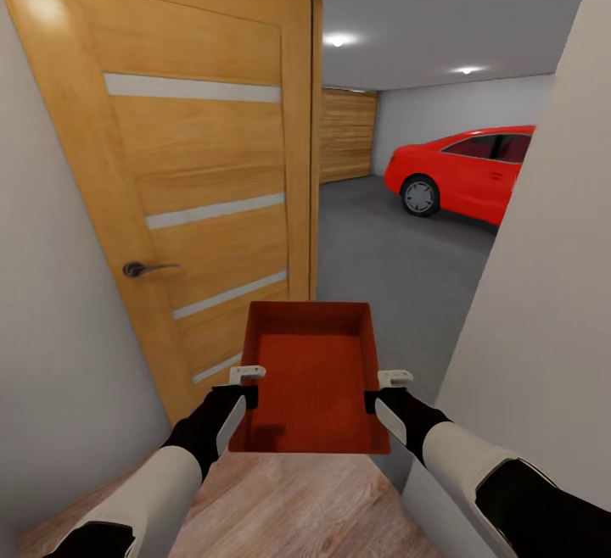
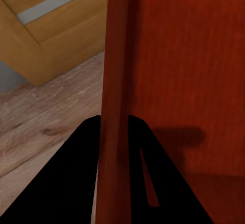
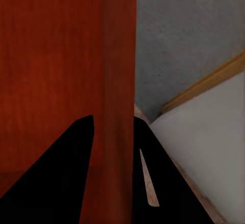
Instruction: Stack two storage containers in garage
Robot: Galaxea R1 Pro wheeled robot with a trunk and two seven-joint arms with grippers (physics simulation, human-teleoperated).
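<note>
While the head camera looks through an open doorway, one storage container (image 1: 310,380) is held in the air in front of the robot, between both arms, over the line where the light wood flooring (image 1: 288,507) meets the dark grey floor (image 1: 382,261) of the garage. The left pincer (image 1: 247,377) grips its left wall and the right pincer (image 1: 392,384) grips its right wall. The container is empty and its open top faces up. A honey-wood door (image 1: 195,176) with frosted strips and a dark handle (image 1: 140,269) stands open at the left. Farther inside, a red car (image 1: 462,170) stands on the concrete, well apart from the container, and white walls (image 1: 543,287) close the right side.

From the left wrist camera, the left pincer (image 2: 113,124) is clenched on the container wall (image 2: 117,55), with one black finger (image 2: 81,173) on each side of it. Wood flooring and the door are beyond.

From the right wrist camera, the right pincer (image 3: 113,124) is clenched on the opposite wall (image 3: 120,55) in the same way, above the grey concrete.
</note>
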